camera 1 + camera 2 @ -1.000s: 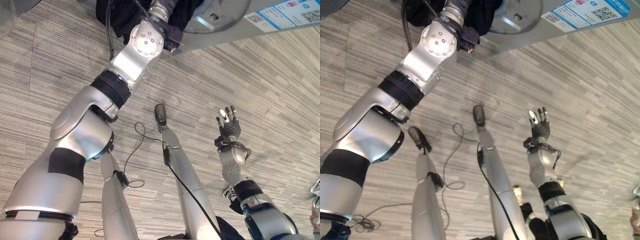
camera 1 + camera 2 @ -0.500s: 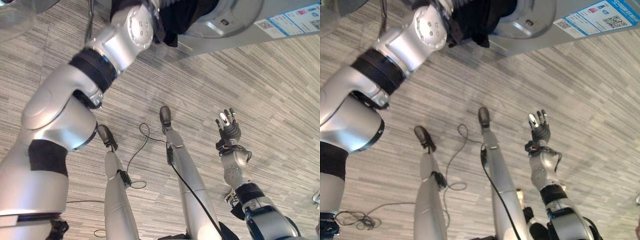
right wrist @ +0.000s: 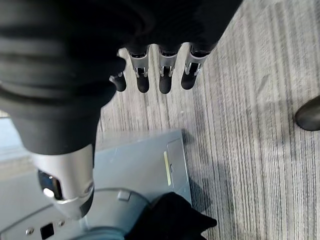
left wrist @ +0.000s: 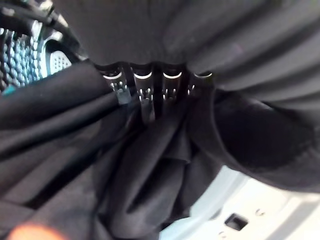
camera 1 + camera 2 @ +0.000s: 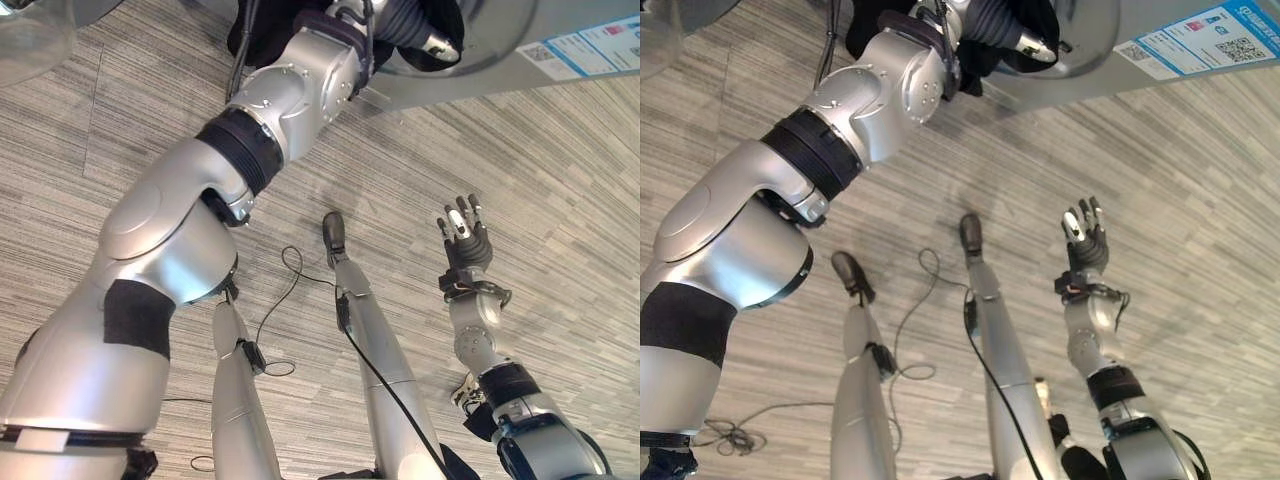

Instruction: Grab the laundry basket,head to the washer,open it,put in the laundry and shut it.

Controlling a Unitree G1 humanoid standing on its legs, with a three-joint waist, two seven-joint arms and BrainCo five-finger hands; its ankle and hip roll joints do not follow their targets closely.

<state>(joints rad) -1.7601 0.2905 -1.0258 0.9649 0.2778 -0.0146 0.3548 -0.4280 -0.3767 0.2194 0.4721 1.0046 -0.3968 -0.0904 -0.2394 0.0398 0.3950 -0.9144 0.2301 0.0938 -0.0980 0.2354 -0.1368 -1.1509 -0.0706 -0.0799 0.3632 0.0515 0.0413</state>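
Striped floor (image 5: 540, 170); washer (image 5: 1110, 60) ahead; left hand (image 4: 150, 95) open in dark laundry (image 4: 140, 175)

Grey striped carpet floor (image 5: 560, 170)

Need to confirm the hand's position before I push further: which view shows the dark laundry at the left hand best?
The left wrist view: the left hand has its fingers buried in folds of dark laundry. Both eye views show a dark bundle at the washer opening. The right wrist view catches a corner of it.
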